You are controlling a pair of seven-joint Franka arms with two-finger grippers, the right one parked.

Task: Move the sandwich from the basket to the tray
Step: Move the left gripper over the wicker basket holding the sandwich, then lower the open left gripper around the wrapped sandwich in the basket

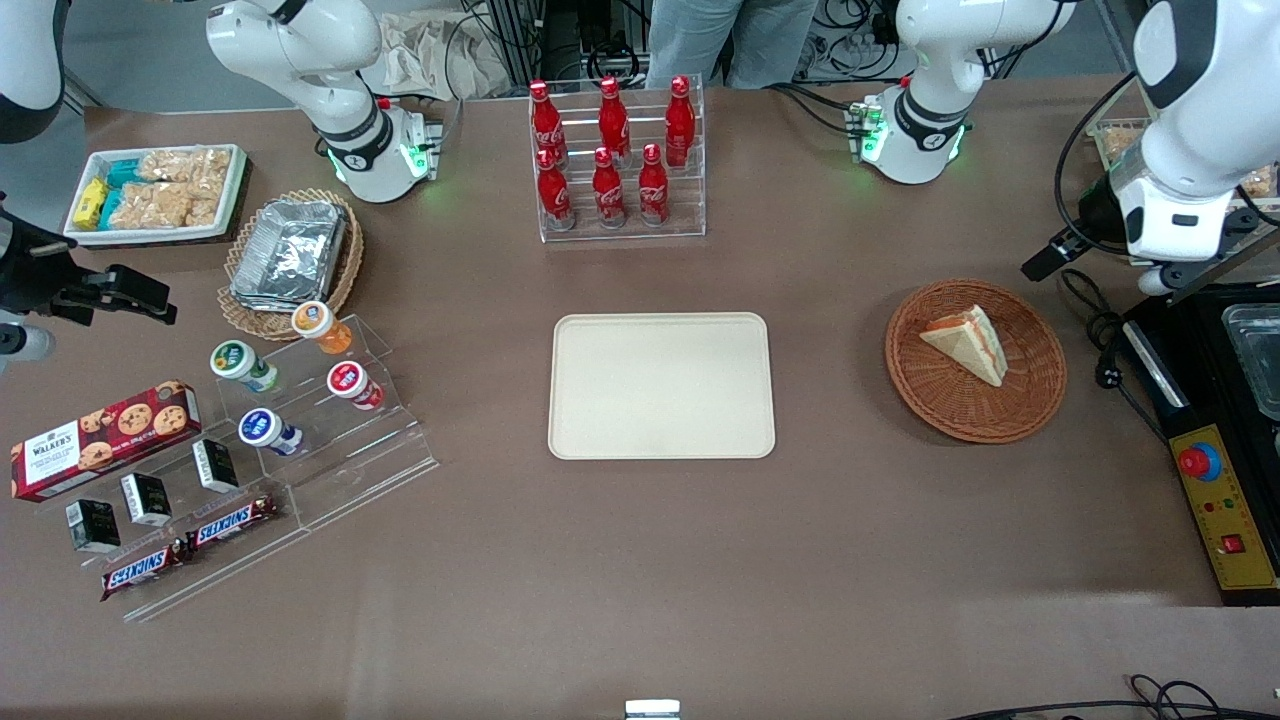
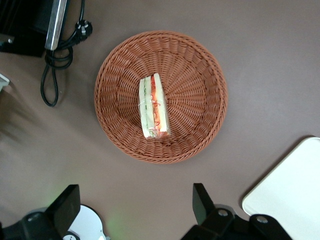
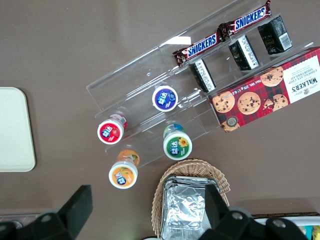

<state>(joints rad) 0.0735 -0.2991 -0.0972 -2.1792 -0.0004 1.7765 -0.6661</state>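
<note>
Sandwich (image 2: 154, 107) lies in middle of basket (image 2: 200, 60), soft and wrapped. Squeeze too hard: bread squashes. Grab only wrap or thin tip: could slip out and drop on table before tray (image 1: 661, 440). Fingers could also catch basket weave, drag it along.

Gripper (image 2: 135, 205) hangs high above basket, pointing straight down, fingers spread wide, holding nothing.
</note>
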